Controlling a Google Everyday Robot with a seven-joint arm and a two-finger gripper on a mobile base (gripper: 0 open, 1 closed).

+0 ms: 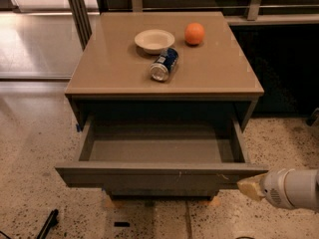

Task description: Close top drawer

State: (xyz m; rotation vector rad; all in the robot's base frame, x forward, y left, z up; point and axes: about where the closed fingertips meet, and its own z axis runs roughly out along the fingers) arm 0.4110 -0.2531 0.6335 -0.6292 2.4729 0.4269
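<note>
The top drawer of a small brown cabinet stands pulled far open. Its grey interior holds nothing. Its flat front panel shows small pale scratches right of centre. My gripper comes in from the lower right on a white arm. Its pale tip is at the right end of the drawer's front panel, touching it or nearly so.
On the cabinet top lie a white bowl, an orange and a blue can on its side. Speckled floor surrounds the cabinet. A black object lies at the lower left. A dark wall area is to the right.
</note>
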